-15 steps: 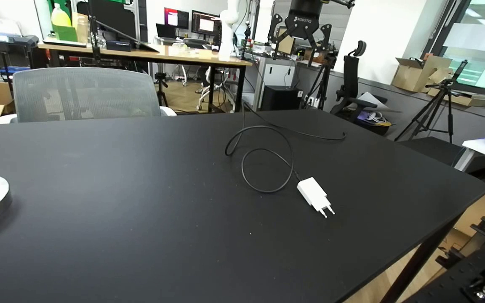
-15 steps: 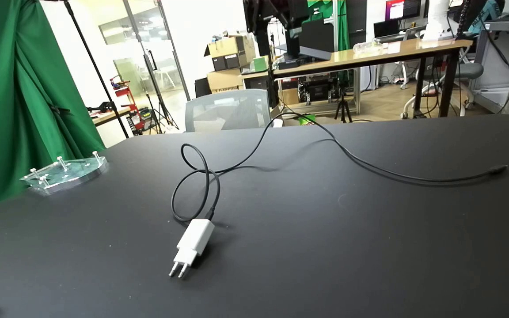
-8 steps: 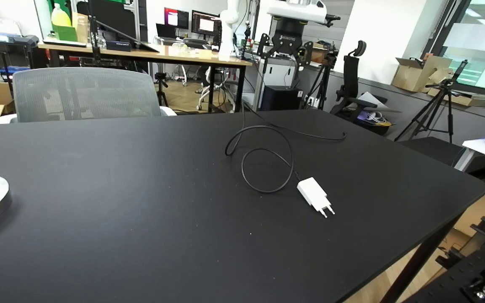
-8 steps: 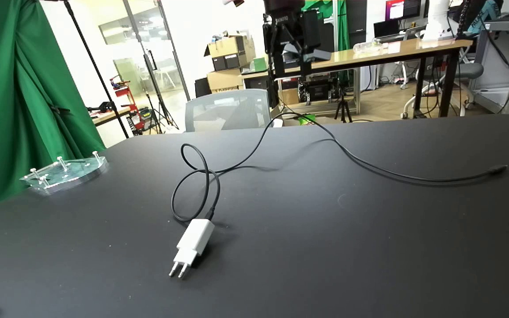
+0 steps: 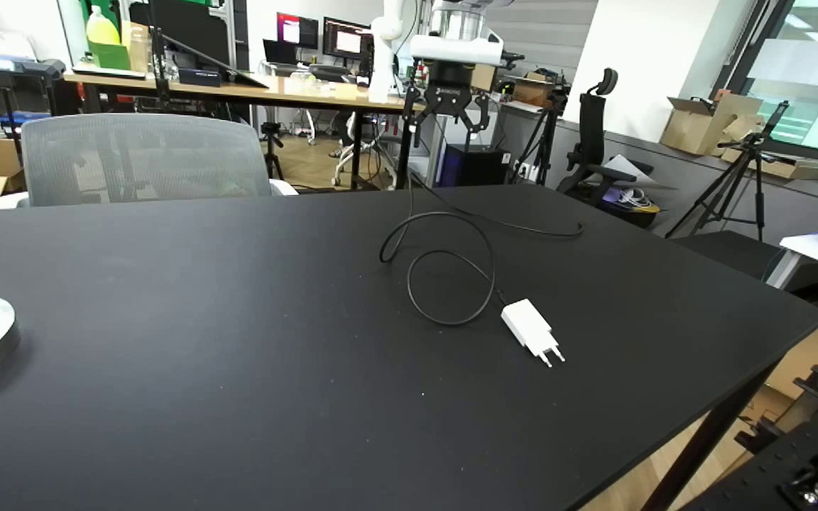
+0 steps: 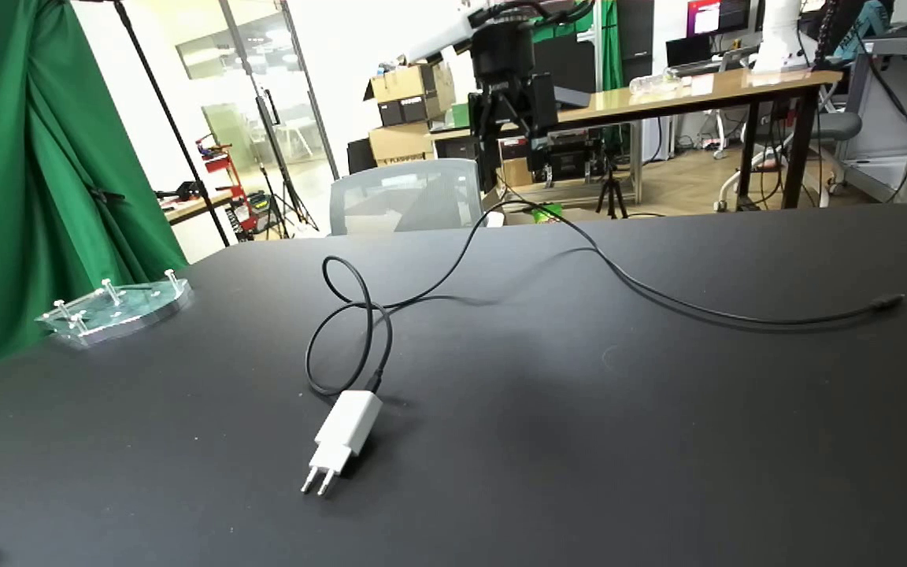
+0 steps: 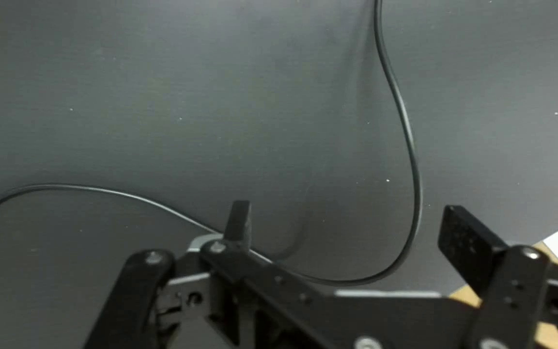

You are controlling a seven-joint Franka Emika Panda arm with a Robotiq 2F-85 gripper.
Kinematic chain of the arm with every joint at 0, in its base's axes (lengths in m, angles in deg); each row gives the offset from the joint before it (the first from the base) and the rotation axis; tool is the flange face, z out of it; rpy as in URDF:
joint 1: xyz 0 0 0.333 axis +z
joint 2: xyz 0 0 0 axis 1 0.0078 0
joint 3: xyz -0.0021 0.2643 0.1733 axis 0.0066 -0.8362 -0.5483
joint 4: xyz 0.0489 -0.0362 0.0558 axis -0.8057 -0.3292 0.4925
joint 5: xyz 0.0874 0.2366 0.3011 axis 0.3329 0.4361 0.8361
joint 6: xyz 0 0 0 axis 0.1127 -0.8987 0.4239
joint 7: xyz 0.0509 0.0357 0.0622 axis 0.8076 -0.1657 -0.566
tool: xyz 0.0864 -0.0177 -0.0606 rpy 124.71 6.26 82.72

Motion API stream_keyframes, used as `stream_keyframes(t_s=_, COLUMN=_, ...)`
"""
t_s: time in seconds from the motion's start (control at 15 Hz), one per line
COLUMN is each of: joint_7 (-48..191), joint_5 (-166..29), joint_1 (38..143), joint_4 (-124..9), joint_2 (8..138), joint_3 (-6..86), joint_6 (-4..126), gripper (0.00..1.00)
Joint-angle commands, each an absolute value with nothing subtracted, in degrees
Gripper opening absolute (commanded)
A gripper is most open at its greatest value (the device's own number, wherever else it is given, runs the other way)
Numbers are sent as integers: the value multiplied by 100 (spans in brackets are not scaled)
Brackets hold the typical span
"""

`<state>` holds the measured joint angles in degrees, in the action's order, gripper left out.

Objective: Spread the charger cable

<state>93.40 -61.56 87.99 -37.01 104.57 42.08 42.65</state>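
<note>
Blk charger cable (image 6: 611,266) on tbl (image 6: 579,441), looped nr wht plug (image 6: 349,423).

In both exterior views a grey mesh-backed chair (image 6: 410,193) and a long wooden-topped desk (image 6: 729,85) stand beyond the flat black table (image 6: 579,441); in an exterior view a clear curved plate (image 6: 138,305) with short pegs (image 6: 111,292) lies on the table near a draped green fabric curtain (image 6: 44,197)

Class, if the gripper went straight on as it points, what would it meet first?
The open gripper would probably meet the charger cable, whose raised bend shows beyond its jaws; depth is unclear, so perhaps the tabletop.
</note>
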Motion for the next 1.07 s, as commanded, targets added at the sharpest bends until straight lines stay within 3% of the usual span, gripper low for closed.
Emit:
stream_keyframes(t_s=0.0, joint_7=9486, joint_5=-6225, joint_1=8924, joint_4=-2671, joint_2=11078, joint_3=4269, joint_6=3796, gripper=100)
stream_keyframes(t_s=1.0, joint_7=9572, joint_5=-6172, joint_1=8897, joint_4=-916, joint_2=12397, joint_3=4237, joint_6=2888, gripper=100)
